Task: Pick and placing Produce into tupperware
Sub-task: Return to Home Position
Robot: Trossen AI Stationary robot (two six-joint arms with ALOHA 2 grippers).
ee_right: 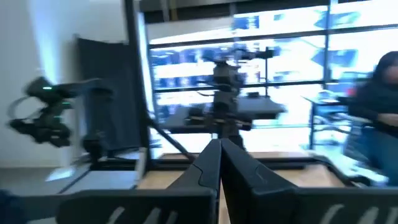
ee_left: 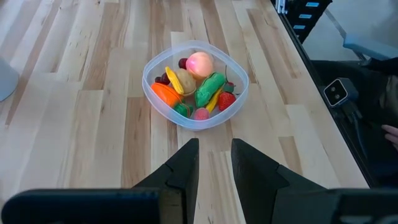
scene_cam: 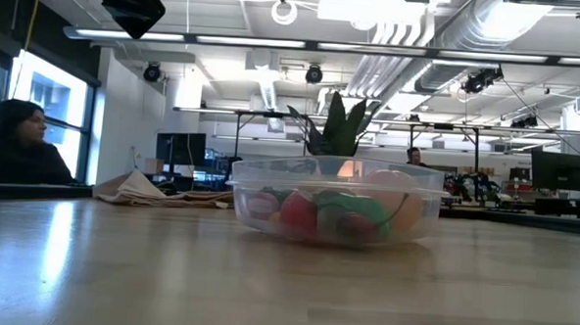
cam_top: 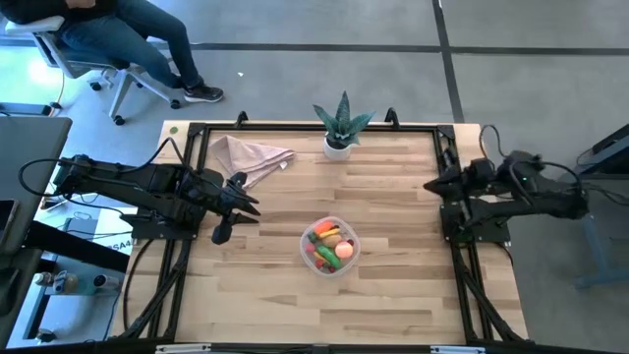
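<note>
Hold the left hand (ee_left: 214, 144), released and empty, still, clear of the filled tupperware (ee_left: 186, 119). The right hand (ee_right: 219, 146) moves clenched at the desk's (cam_top: 393, 295) right edge.

1. The pale wooden desk (cam_top: 393, 295) is bare along its near side and to the right of the round clear plastic tub (cam_top: 330, 264).
2. The green spiky plant in a white pot (cam_top: 340, 128) and the crumpled beige cloth napkin (cam_top: 251, 157) take up the far edge.
3. The left tool (ee_left: 215, 146) hangs over the left side, near the napkin.

Grey floor (cam_top: 324, 22) is wrapping around the bench (cam_top: 393, 226), a person (cam_top: 123, 34) is sitting on a chair (cam_top: 61, 51), strip lights (scene_cam: 276, 44) are glowing overhead.
</note>
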